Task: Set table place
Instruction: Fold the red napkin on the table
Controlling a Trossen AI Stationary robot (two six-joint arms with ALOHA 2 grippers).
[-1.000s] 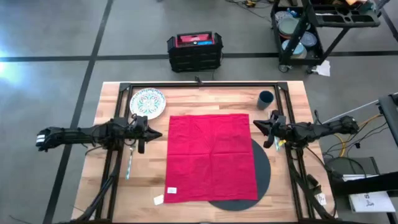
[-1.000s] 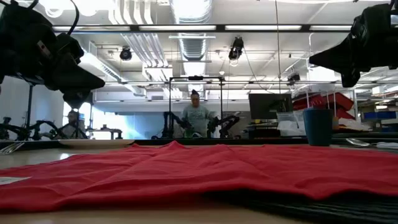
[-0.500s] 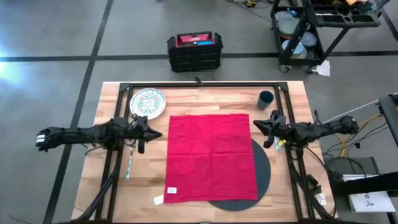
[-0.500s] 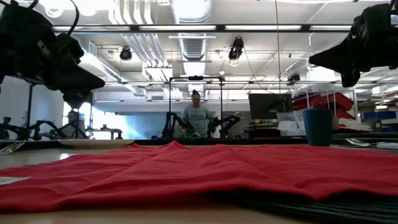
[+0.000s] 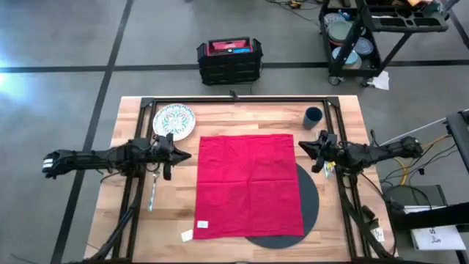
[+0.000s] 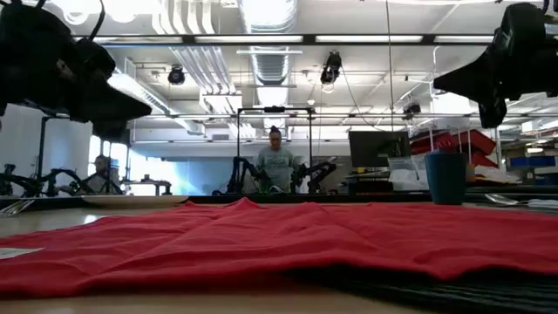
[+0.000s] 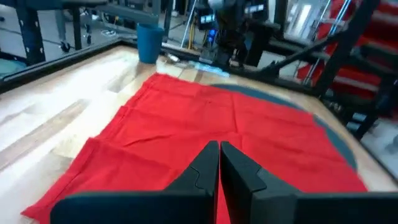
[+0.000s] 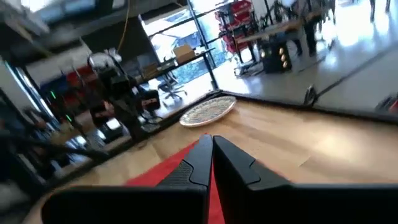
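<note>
Centrally, a red cloth napkin [image 5: 249, 185] lies spread over the round dark grey mat [image 5: 306, 202] on the light wooden plank table [image 5: 234, 117]. Both the left gripper [image 5: 185, 157] and right gripper [image 5: 300, 147] hover beside it, fingers pressed together, empty.

Napkin [image 5: 248, 183] flat — clear above; cup [image 5: 313, 116] aside

Your table [image 5: 227, 117] of light wooden planks carries a round dark grey mat [image 5: 308, 198] towards its right front, with the red napkin [image 5: 248, 185] spread flat over most of it and out across the table's middle. You have the patterned white plate [image 5: 174, 120] near the back left corner and the dark blue cup [image 5: 313, 116] near the back right corner. A piece of cutlery [image 5: 153, 192] lies by the left edge.
</note>
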